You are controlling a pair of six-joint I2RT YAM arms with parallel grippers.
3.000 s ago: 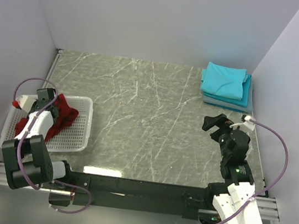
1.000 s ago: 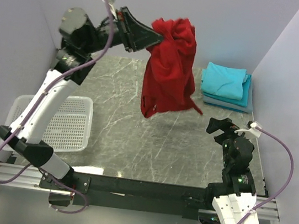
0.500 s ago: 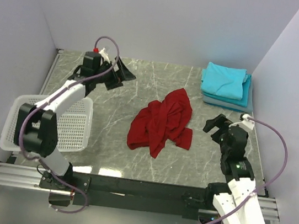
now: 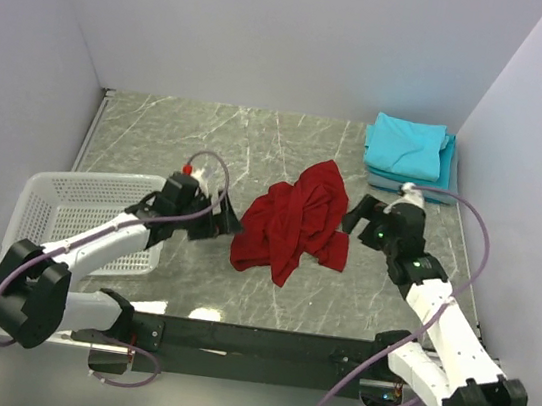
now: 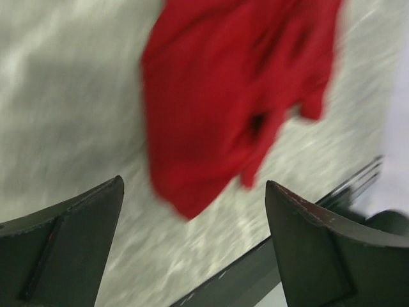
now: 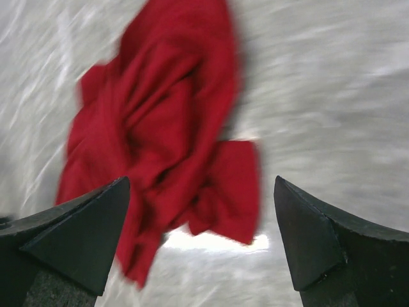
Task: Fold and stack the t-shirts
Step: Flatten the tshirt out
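Note:
A deep red t-shirt (image 4: 294, 221) lies crumpled in a heap at the middle of the marble table. It also shows in the left wrist view (image 5: 223, 96) and the right wrist view (image 6: 166, 128), blurred. My left gripper (image 4: 230, 222) is open and empty just left of the heap, low over the table. My right gripper (image 4: 354, 218) is open and empty just right of the heap. A folded turquoise t-shirt (image 4: 406, 145) lies on a folded grey-blue one (image 4: 407, 187) at the back right corner.
A white plastic lattice basket (image 4: 87, 218) stands at the left edge, with nothing in it. The table's near edge with its black rail (image 4: 262, 341) runs along the front. Walls close in the left, back and right sides.
The red t-shirt was lifted out of the basket, swung over the table and dropped at the middle. Since half a second ago both open grippers have moved in to either side of the heap.

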